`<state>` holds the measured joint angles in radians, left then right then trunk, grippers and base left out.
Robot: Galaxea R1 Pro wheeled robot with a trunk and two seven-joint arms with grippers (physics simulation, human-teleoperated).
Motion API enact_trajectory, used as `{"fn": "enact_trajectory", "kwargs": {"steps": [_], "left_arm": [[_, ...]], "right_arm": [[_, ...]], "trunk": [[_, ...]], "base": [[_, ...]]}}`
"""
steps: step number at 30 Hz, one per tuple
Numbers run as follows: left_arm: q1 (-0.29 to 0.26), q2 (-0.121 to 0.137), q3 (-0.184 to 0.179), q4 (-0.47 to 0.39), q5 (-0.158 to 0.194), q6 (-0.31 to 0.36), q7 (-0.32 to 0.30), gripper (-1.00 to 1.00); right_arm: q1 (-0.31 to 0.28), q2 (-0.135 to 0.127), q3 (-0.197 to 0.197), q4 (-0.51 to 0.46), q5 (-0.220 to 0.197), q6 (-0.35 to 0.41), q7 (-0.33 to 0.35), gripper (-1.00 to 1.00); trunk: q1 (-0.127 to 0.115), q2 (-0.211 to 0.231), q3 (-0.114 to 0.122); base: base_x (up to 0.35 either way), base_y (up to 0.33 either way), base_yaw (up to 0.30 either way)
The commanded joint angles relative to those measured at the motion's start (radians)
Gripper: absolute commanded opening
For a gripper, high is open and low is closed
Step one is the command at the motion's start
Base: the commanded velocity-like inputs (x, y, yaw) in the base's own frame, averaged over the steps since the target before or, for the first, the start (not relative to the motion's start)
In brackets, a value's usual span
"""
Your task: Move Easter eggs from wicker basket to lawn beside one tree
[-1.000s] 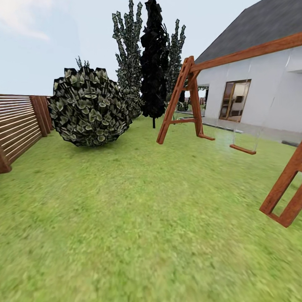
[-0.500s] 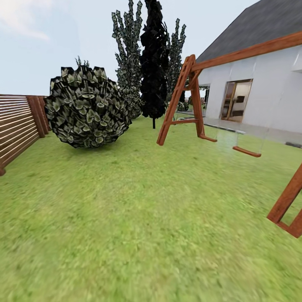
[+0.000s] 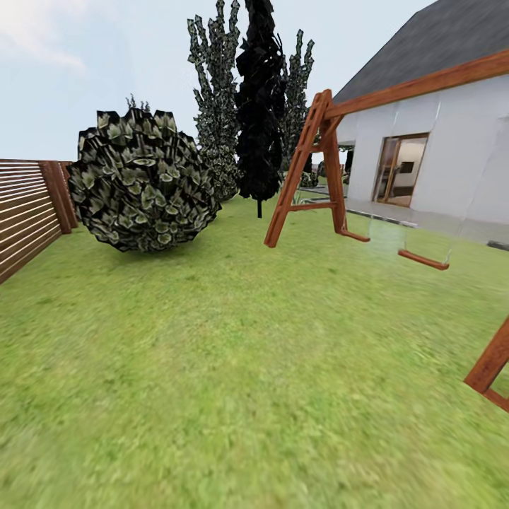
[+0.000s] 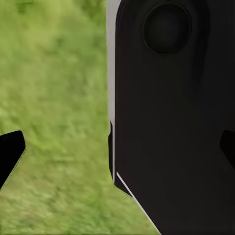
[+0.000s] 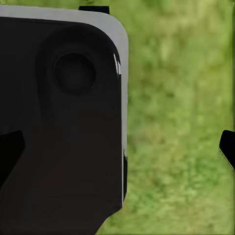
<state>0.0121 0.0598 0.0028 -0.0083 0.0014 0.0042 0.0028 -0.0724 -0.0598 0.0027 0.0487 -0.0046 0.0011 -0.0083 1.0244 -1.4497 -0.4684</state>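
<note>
Mostly lawn (image 3: 212, 367) across the head view, no arms over it. Round bush (image 3: 141, 180) sits near the wooden fence (image 3: 28, 212) at the lawn's far left; tall trees (image 3: 258, 106) stand at the far edge behind it. Wooden swing frame (image 3: 311, 170) with a hanging seat (image 3: 423, 259) stands on the right side, white house (image 3: 438, 148) behind. Left gripper (image 4: 117, 152) and right gripper (image 5: 120, 147): dark fingertips at the frame edges, well apart, nothing between them, grass and a black robot panel (image 4: 176, 117) beyond.
</note>
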Motion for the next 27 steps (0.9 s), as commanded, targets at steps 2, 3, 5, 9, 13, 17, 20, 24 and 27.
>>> {"fn": "enact_trajectory", "kwargs": {"steps": [2, 3, 5, 9, 13, 17, 20, 24, 27], "left_arm": [[0.000, 0.000, 0.000, -0.001, 0.000, 0.000, 0.000, 1.00], [0.000, 0.000, 0.000, -0.001, 0.000, 0.000, 0.001, 1.00], [0.000, 0.000, 0.000, -0.001, 0.000, 0.000, 0.000, 1.00], [0.000, 0.000, 0.000, -0.001, 0.000, 0.000, 0.000, 1.00], [0.000, 0.000, 0.000, -0.001, 0.000, 0.000, 0.000, 1.00], [0.000, 0.000, 0.000, -0.001, 0.000, 0.000, 0.000, 1.00], [0.000, 0.000, 0.000, -0.001, 0.000, 0.000, 0.000, 1.00], [0.000, 0.000, 0.000, -0.001, 0.000, 0.000, 0.000, 1.00], [0.000, 0.000, 0.000, -0.001, 0.000, 0.000, 0.000, 1.00]], "right_arm": [[-0.001, 0.000, 0.000, 0.002, -0.001, 0.000, -0.001, 1.00], [-0.001, 0.000, 0.000, 0.002, -0.001, -0.001, -0.001, 1.00], [-0.001, 0.000, 0.001, 0.002, 0.000, 0.000, -0.001, 1.00], [-0.001, 0.000, 0.000, 0.002, 0.000, 0.000, -0.001, 1.00], [-0.001, 0.000, 0.001, 0.002, 0.000, 0.001, -0.001, 1.00], [-0.001, 0.000, 0.001, 0.002, -0.001, 0.002, -0.001, 1.00], [-0.001, 0.000, 0.001, 0.002, -0.001, 0.002, -0.001, 1.00], [-0.001, 0.000, 0.002, 0.002, 0.000, 0.002, -0.001, 1.00], [-0.001, 0.000, 0.001, 0.002, 0.000, 0.002, -0.001, 1.00]], "trunk": [[0.001, 0.000, -0.001], [0.001, 0.000, -0.001], [0.001, 0.000, -0.001], [0.001, 0.000, -0.001], [0.001, 0.000, -0.001], [0.001, 0.000, -0.001], [0.001, 0.000, -0.001], [0.001, 0.000, -0.001], [0.001, 0.000, -0.001]], "base": [[0.333, 0.000, 0.000], [0.333, 0.000, 0.000], [0.333, 0.000, 0.000], [0.333, 0.000, 0.000], [0.333, 0.000, 0.000], [0.333, 0.000, 0.000], [0.333, 0.000, 0.000], [0.333, 0.000, 0.000], [0.333, 0.000, 0.000]]}}
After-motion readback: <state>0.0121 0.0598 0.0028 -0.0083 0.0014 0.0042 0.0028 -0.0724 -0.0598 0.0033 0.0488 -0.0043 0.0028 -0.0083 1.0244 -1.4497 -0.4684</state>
